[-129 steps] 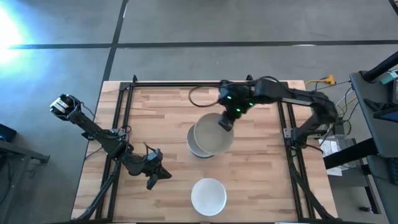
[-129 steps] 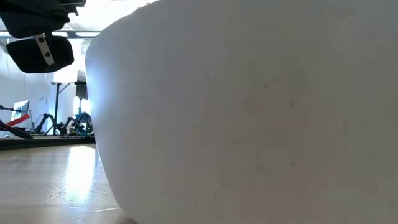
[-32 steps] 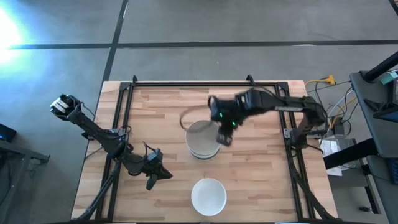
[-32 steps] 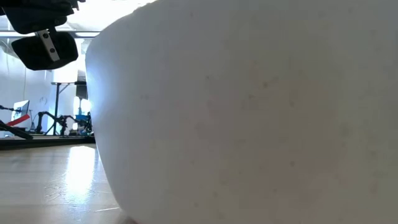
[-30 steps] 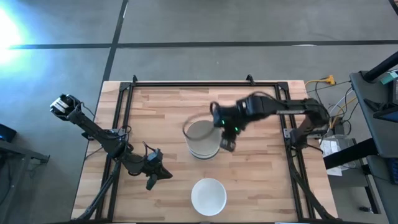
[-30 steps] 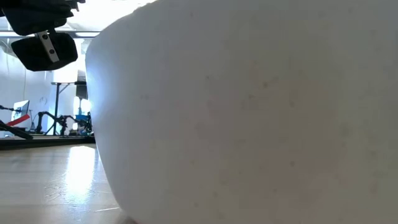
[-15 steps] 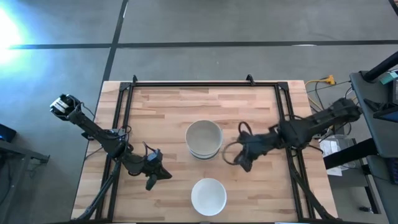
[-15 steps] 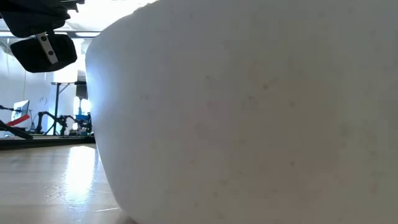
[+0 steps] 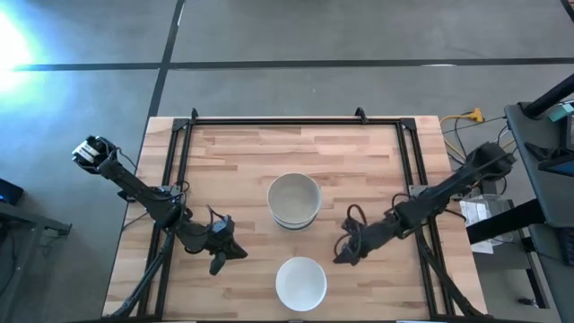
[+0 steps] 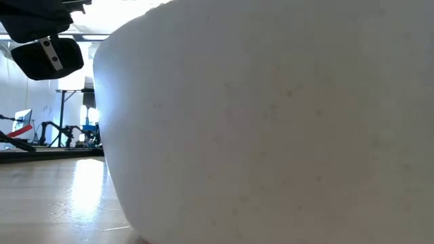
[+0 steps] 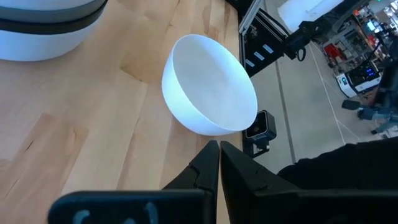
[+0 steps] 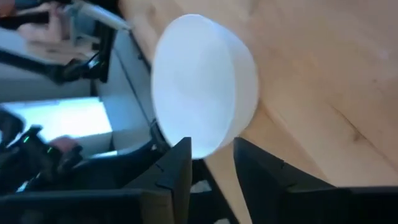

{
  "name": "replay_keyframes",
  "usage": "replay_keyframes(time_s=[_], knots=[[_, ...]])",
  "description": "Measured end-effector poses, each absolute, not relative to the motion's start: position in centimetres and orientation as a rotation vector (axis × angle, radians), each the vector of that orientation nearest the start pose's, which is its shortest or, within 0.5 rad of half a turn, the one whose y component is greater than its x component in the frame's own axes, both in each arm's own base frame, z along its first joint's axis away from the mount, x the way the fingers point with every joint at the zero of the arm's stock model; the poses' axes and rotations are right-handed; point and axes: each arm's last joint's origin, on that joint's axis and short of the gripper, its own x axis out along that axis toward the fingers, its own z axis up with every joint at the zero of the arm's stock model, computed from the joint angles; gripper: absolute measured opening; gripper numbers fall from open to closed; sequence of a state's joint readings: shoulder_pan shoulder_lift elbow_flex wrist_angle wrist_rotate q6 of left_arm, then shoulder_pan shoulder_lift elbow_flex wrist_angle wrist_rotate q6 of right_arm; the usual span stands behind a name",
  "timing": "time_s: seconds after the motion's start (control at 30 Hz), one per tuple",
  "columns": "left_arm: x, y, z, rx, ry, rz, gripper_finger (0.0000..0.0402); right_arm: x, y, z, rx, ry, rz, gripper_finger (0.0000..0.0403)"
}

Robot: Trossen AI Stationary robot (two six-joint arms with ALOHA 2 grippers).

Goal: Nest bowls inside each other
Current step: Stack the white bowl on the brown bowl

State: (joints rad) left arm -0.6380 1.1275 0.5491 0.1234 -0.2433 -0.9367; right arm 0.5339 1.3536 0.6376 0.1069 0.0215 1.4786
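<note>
A stack of nested bowls (image 9: 294, 199) stands on its base at the table's middle; the left wrist view shows a dark band between pale bowls in the stack (image 11: 46, 22). A single white bowl (image 9: 300, 282) stands upright near the front edge, and it fills the low view (image 10: 271, 122). My right gripper (image 9: 344, 255) is low over the table just right of this bowl, open and pointing at it (image 12: 202, 81). My left gripper (image 9: 226, 252) waits shut to the bowl's left (image 11: 211, 84).
Black frame rails (image 9: 179, 170) run along the table's left, right and far sides. A small camera (image 11: 258, 126) sits at the front edge right behind the single bowl. Bare wood lies on both sides of the stack.
My right gripper has left the right rim of the stack and swung toward the table's near right, coming down beside the single white bowl. The stack stays in the middle. My left arm has kept still.
</note>
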Motion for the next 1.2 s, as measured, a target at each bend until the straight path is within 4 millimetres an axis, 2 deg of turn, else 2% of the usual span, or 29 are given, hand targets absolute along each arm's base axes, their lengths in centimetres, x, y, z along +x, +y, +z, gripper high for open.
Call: replay_keyframes(time_s=[0.27,0.47,0.83,0.97,1.2], knots=[[19.0,-13.2,21.6,-0.717,0.557,-0.164,0.0000,25.7,15.1,17.8,1.211,0.863,-0.088,0.0147],[19.0,-13.2,21.6,-0.720,0.558,-0.164,0.0000,28.0,16.1,16.2,1.176,0.897,-0.124,0.0153],[18.9,-13.2,21.6,-0.747,0.576,-0.179,0.0000,28.8,15.8,14.1,1.196,0.985,-0.167,0.0150],[18.9,-13.3,21.6,-0.747,0.579,-0.183,0.0000,28.8,15.8,13.7,1.189,1.010,-0.162,0.0125],[18.9,-13.3,21.6,-0.739,0.579,-0.184,0.0000,28.7,15.8,14.2,1.160,1.019,-0.112,0.0019]])
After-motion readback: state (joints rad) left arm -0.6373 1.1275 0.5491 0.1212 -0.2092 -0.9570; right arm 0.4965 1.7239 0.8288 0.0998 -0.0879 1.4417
